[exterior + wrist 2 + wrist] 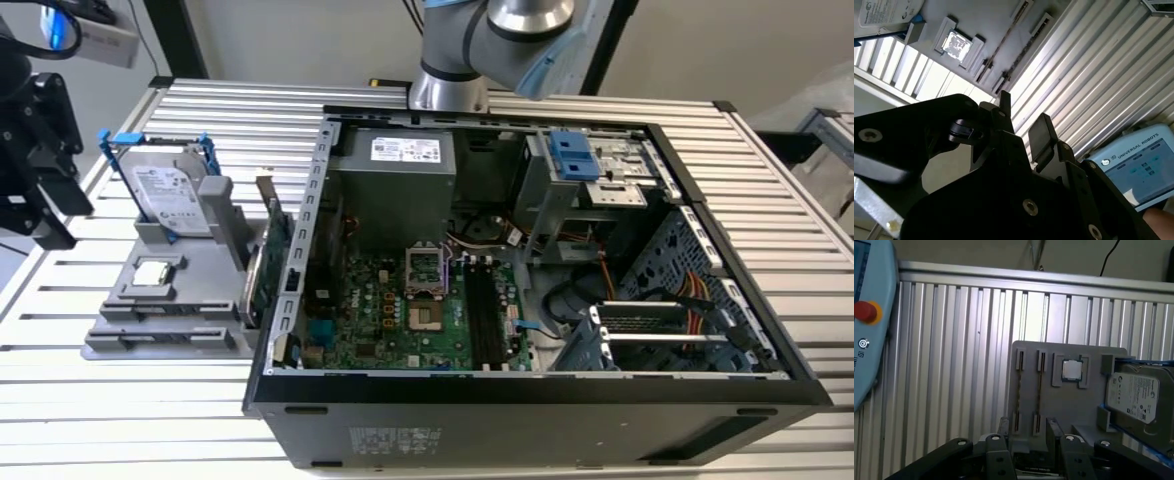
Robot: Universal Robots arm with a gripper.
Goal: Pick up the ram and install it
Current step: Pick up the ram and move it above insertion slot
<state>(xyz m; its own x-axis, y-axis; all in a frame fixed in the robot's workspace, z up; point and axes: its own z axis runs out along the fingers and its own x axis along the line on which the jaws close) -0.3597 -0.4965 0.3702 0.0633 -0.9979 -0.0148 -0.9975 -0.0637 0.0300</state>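
**Ram in holder slot; fingers parted and empty above it**

We find a slatted metal table (120, 400) carrying an open computer case (534, 425) with its motherboard (400, 310) exposed. To the exterior view's left of the case sits a grey parts holder (1069, 405). On it we note a hard drive (1134, 395) with blue rails and a processor (1072, 369) in its pocket. A green expansion card (274, 265) stands on edge just beside the case wall.

The gripper (1028, 432) hangs above the holder. Its fingers (1054, 430) stand moderately apart with nothing between them, and the second wrist view shows the same clear gap.

The ram (1040, 390) stands on edge in the holder slot just beside the processor. In the first wrist view it appears as a thin line, and we cannot tell its colour from that angle. It lies beyond the fingertips, roughly in line with the gap between them, and touches neither.
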